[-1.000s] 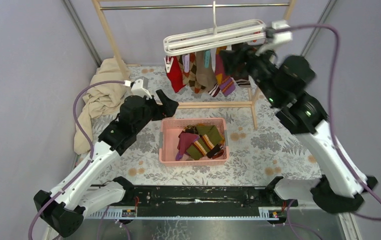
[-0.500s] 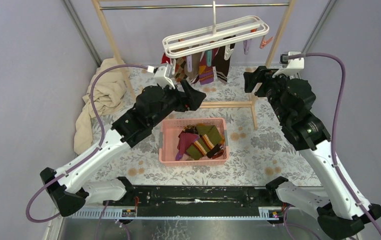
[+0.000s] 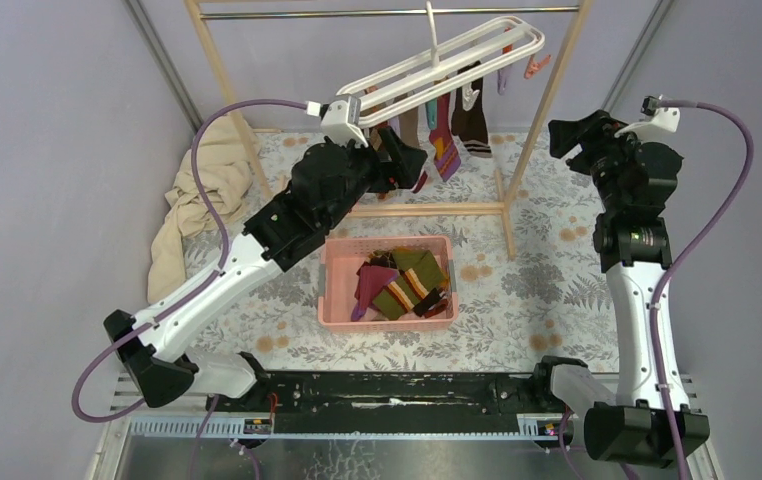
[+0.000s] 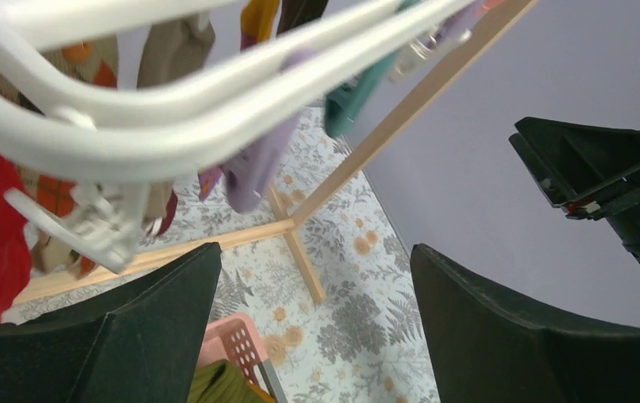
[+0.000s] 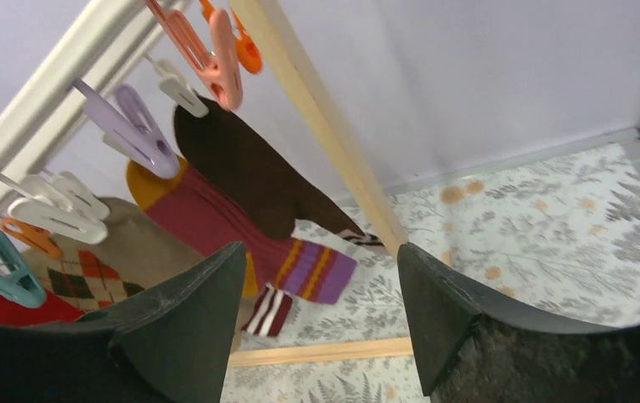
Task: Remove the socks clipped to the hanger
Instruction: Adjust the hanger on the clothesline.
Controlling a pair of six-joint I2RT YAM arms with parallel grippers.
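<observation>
The tilted white plastic bar-frame hanger (image 3: pixel 457 55), colourful socks (image 3: pixel 444 145) clipped beneath, is hung far centre. The left claw (image 3: pixel 405 165) is spread empty under its low left edge; the right claw (image 3: pixel 567 135), spread empty, is well clear.

Wooden post (image 5: pixel 327 126) between right fingers (image 5: pixel 174 336) and socks (image 5: pixel 241 180)

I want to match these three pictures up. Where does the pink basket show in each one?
Top view: the pink basket sits at the centre, with socks in it.
Left wrist view: only a corner of it shows at the bottom edge, left of centre.
Right wrist view: not in it.
Shared landmark: the slanted wooden post, seen in all three.
</observation>
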